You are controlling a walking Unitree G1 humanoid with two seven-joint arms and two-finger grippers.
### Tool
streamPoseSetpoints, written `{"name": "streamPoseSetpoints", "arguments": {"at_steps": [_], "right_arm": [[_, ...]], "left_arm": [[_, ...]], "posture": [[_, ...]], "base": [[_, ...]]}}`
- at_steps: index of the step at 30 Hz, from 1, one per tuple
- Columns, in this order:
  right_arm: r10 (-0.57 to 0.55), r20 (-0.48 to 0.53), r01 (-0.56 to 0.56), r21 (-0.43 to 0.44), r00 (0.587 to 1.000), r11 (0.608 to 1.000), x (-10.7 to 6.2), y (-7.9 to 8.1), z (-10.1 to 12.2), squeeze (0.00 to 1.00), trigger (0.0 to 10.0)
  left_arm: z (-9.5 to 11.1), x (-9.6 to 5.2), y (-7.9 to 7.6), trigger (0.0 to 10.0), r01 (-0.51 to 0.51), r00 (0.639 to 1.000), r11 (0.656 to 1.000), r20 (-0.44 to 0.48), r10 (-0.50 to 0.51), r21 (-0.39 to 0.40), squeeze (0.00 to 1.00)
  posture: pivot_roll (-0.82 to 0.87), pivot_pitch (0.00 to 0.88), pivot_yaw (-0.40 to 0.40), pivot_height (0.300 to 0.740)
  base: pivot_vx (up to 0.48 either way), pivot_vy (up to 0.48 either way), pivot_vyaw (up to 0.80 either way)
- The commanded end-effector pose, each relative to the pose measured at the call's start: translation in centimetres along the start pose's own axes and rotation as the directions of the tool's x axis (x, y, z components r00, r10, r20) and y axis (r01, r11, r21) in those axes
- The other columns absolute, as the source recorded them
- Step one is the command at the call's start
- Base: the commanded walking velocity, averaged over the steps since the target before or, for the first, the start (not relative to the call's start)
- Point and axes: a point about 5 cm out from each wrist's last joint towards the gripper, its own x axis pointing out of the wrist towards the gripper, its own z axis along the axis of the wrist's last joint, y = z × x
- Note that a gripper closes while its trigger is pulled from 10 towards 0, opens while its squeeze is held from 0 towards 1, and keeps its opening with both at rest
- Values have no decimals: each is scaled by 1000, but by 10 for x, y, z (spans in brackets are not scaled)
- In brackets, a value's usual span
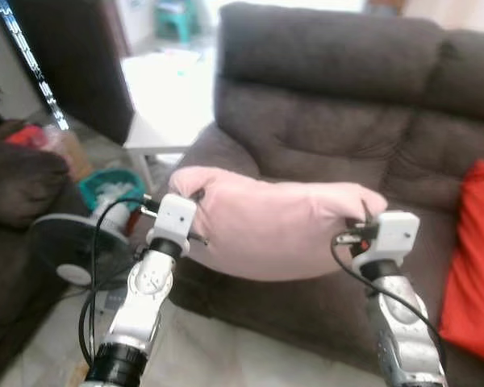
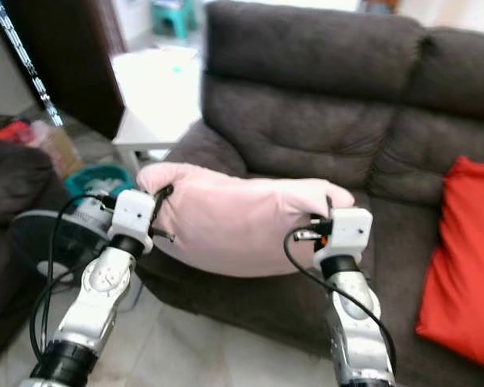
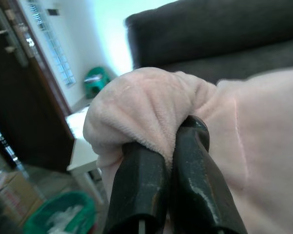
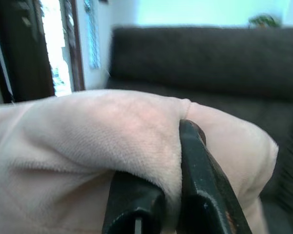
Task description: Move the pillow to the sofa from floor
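Pale pink plush is seen stretched between the two sets of jaws in the left eye view: the pillow (image 1: pixel 278 230) is carried in the air, its long axis lying level from one arm across to the other, one end at the left gripper (image 1: pixel 195 195) and the other at the right gripper (image 1: pixel 365 216). Beyond the jaws stands the dark brown sofa (image 1: pixel 331 121), and the seat cushion lies just below and ahead of the pillow. A red cushion (image 1: pixel 474 258) rests on the seat outboard of the right jaws. Outboard of the left jaws a white bench (image 1: pixel 165 105) and a teal basket (image 1: pixel 111 187) are seen.

In the right eye view the same hold is shown, the pillow sagging a little between its pinched ends.

In the left wrist view the left jaws are closed on a bunched corner of the pillow, fabric folded over both fingers (image 3: pixel 139 190).

In the right wrist view the right jaws are likewise clamped on a fold at the other end.

The carrying step is judged to be in hand, with the pillow clear of the floor. The next move is judged to call for both arms to be advanced together over the seat, lowered, and both jaws parted.
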Motion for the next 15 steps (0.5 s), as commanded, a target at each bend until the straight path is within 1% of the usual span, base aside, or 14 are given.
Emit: {"name": "streamPoseSetpoints", "arguments": {"at_steps": [1, 8, 12, 15], "right_arm": [[21, 36, -22, 11, 999, 1000, 2, 5, 7, 0, 10000], [23, 31, -24, 9, 999, 1000, 3, 5, 6, 0, 10000], [1, 12, -1, 20, 1000, 1000, 4, 3, 3, 0, 10000], [0, 9, -1, 23, 1000, 1000, 5, 3, 3, 0, 10000]], "left_arm": [[11, 5, 6, 10000, -18, 999, 1000, 50, 18, 0, 0], [11, 5, 5, 10000, -13, 999, 1000, 51, 13, -4, 0], [11, 6, 5, 10000, -7, 999, 1000, 52, 7, -4, 0], [11, 6, 5, 10000, -5, 999, 1000, 52, 6, -4, 0]], "posture": [[67, 34, -42, 740], [72, 36, -44, 740], [74, 37, -43, 740], [74, 38, -43, 740]], "base": [[330, 0, 0], [337, 0, 0], [347, 0, 0], [346, 0, -735]]}}
